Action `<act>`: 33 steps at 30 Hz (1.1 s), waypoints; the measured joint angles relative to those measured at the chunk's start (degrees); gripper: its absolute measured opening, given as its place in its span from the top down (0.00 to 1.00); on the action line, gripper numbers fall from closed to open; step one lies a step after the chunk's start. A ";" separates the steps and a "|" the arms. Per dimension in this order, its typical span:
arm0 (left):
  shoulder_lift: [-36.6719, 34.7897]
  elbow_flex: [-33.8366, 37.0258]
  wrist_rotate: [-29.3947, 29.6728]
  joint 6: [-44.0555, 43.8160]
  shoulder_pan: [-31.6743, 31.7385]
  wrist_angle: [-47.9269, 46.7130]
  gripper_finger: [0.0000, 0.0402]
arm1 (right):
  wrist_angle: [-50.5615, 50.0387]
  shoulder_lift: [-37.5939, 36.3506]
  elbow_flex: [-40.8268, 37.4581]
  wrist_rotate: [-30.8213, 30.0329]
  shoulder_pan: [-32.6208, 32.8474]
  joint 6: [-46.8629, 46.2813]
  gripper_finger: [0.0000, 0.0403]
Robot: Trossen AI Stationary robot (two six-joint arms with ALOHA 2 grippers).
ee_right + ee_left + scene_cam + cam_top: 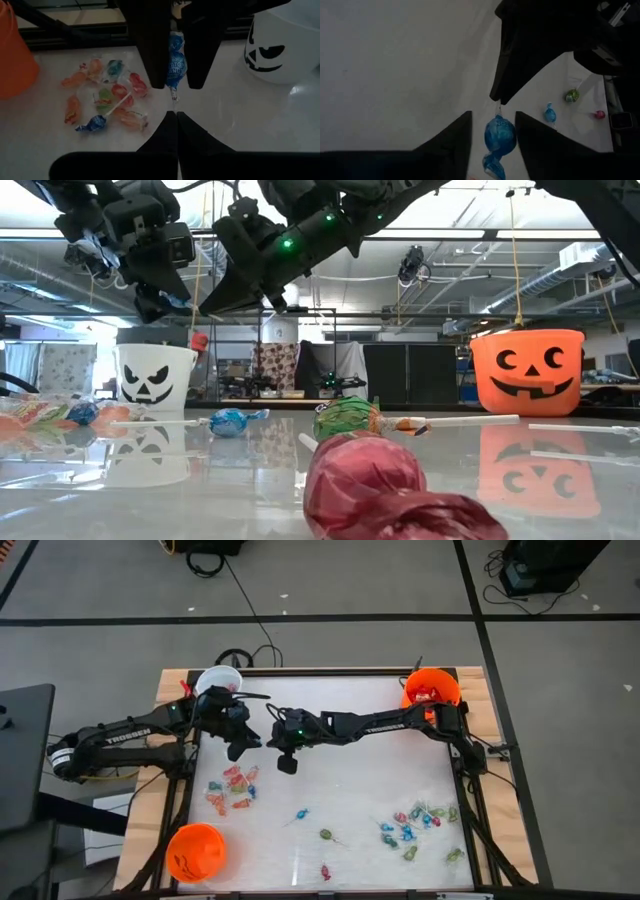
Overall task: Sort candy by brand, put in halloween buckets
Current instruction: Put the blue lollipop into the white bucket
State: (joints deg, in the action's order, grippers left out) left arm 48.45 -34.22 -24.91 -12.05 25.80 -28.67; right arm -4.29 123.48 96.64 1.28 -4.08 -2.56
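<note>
A blue-wrapped lollipop (500, 134) hangs in the air between my two grippers, above the table's far left part. My left gripper (493, 131) is open, one finger on each side of the lollipop's head (175, 62); its place in the high view is (245, 743). My right gripper (175, 116) is shut just below the head, at the stick, and sits beside the left one (265, 738). The white bucket (218, 681) stands at the far left corner. One orange bucket (432, 688) is at the far right, the other (195, 852) at the near left. My right gripper has its shut fingertips (496, 97) at the end of the lollipop's thin stick (173, 96), coming slanted downward from the table's right. The lollipop is lifted clear of the table. Whether my left gripper's fingers touch the head cannot be told.
A pile of orange, red and green candy (232, 790) lies near the table's left edge, below the grippers. A second cluster (415, 825) lies toward the near right. Single pieces sit between them: a blue one (300, 813), a green one (325, 835), a pink one (325, 871).
</note>
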 joint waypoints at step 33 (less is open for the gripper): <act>0.47 -18.24 25.88 -0.31 18.89 -18.48 0.79 | -12.92 -0.07 0.00 -1.10 -4.26 -17.39 0.66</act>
State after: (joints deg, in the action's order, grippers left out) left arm 48.92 -52.45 0.97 -12.37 44.69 -47.14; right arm -17.20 123.42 96.64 0.18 -8.34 -19.95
